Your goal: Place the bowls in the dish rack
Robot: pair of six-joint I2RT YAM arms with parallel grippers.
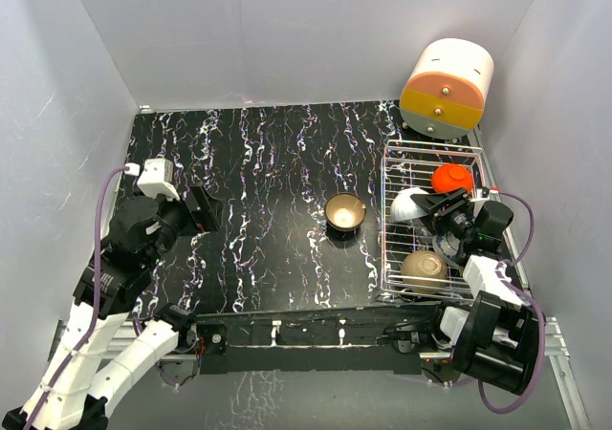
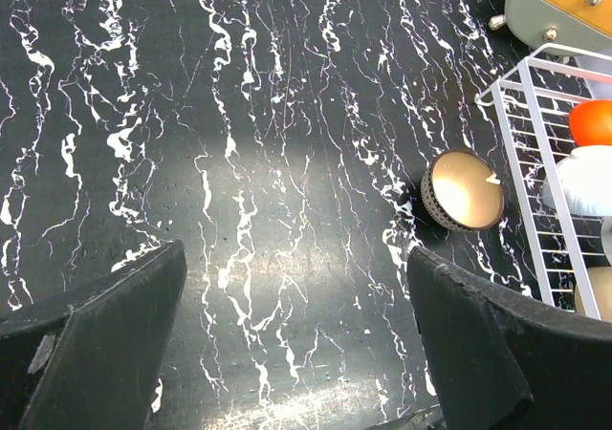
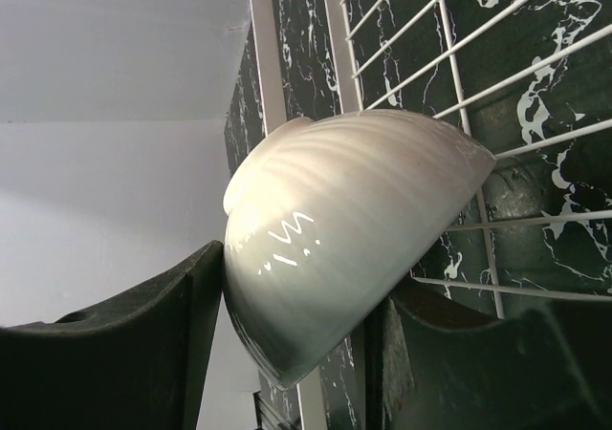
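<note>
Right gripper (image 3: 298,296) straddles the white bowl (image 3: 354,220) inside the dish rack (image 1: 386,222) — its 2 fingers (image 3: 124,344) flank the bowl's rounded underside, one touching it, the other partly hidden behind it, so I cannot tell whether they clamp it. The bowl stands tilted on edge against the rack wires. Just beyond it in the rack lies the red bowl (image 1: 452,177); nearer the arm bases a tan bowl (image 1: 424,269) rests upside down. The gold-lined bowl (image 1: 344,211) sits upright on the table (image 1: 249,162), just left of the rack. Left gripper (image 2: 295,258) hangs over the table, jaws spread wide, holding nothing — well apart from every bowl. An orange-and-cream box (image 1: 448,86) stands behind the rack's far corner.
</note>
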